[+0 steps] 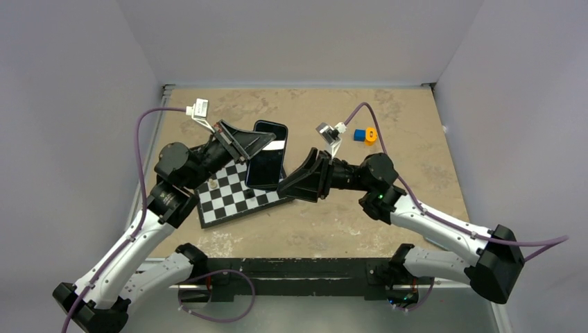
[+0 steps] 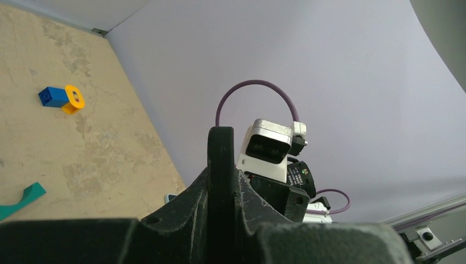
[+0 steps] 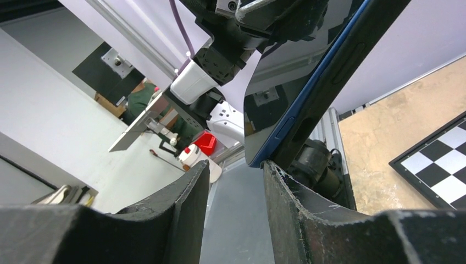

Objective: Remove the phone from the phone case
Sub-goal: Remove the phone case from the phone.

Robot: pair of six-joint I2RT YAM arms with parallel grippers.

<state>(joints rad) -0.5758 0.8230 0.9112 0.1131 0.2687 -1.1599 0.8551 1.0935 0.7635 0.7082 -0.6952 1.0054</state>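
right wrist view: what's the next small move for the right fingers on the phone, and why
Probably shift the right gripper a little toward the phone before closing: its fingers stand apart, and the phone's blue-rimmed corner sits over one finger, not in the gap. The left gripper grips the phone case.

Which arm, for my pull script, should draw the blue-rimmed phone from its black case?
Probably right: right gripper, open, is just short of the phone's corner; left gripper is shut on the black case's other end.
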